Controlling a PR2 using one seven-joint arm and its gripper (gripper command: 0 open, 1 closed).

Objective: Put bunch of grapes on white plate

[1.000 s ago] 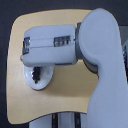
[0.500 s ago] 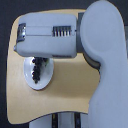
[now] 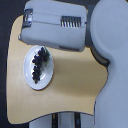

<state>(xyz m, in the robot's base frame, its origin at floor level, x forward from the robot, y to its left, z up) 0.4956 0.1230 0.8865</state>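
The bunch of grapes (image 3: 39, 62), a dark purple-black cluster, lies on the white plate (image 3: 35, 80), across most of it. The plate rests on the tan table toward the exterior view's left. My arm's boxy grey forearm (image 3: 55, 27) stretches across the top of the view, above and apart from the plate. Its wrist end (image 3: 25, 21) reaches the table's upper left corner. The fingers are hidden there, so their stance does not show. Nothing hangs from the arm.
The tan wooden table (image 3: 75, 85) has a curved edge on the exterior view's right and bottom. The robot's large grey upper arm and shoulder (image 3: 112, 30) fill the upper right. A dark floor with a pale stand shows below the table.
The forearm has drawn upward in the view, away from the plate. The grapes stay lying on the plate, now fully uncovered.
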